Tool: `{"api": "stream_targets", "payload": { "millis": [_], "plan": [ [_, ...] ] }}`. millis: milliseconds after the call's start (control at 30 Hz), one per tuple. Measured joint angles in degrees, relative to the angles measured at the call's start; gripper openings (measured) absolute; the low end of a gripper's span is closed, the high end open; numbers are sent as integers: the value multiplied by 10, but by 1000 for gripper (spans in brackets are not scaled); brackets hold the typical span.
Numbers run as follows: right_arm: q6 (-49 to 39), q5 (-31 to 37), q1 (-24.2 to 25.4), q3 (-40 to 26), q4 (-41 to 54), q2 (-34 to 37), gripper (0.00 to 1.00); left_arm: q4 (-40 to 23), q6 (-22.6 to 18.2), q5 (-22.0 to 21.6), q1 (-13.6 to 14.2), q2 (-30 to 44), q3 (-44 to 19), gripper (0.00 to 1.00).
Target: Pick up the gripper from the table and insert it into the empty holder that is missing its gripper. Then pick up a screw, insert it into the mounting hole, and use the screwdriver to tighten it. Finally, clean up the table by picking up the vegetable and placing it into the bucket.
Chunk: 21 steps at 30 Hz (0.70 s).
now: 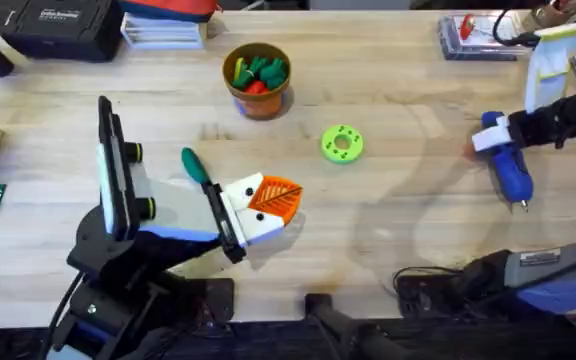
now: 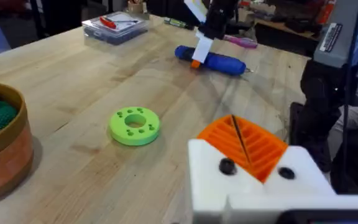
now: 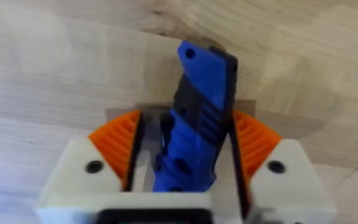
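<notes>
Desk [image 1: 388, 250]: we note the bucket [image 1: 258, 80] far centre, toys inside. Left hand [image 1: 268, 205] near-left, orange pads together, clamped on nothing, idle. Right hand [image 3: 182, 146] at far right, open around the blue screwdriver [image 1: 511, 172], likely for tightening. Green ring [image 1: 342, 143] lies mid-desk.

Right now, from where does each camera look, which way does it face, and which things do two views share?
Overhead: above the arm bases, looking down and forward at the table; both arms show.
Left wrist: on the left arm, facing across the table at the green ring; the left hand shows.
Right wrist: on the right arm, looking down; the right hand is open around the screwdriver.
Shared: overhead and left wrist both show the green ring, screwdriver and bucket.
</notes>
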<state>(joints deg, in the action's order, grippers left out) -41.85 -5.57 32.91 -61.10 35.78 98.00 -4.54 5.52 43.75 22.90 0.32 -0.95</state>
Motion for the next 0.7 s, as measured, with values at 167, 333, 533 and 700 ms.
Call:
{"api": "stream_targets", "payload": {
  "millis": [167, 333, 533, 700],
  "plan": [
    [-3, -18, 0, 0, -14, 3, 261, 0, 0, 0, 0, 0, 0, 7],
    [-4, -20, 0, 0, -11, 3, 25, 0, 0, 0, 0, 0, 0, 7],
    [16, -20, 0, 0, -3, -11, 25, 0, 0, 0, 0, 0, 0, 7],
    [59, -20, 0, 0, -18, -99, 25, 0, 0, 0, 0, 0, 0, 7]
  ]
}}
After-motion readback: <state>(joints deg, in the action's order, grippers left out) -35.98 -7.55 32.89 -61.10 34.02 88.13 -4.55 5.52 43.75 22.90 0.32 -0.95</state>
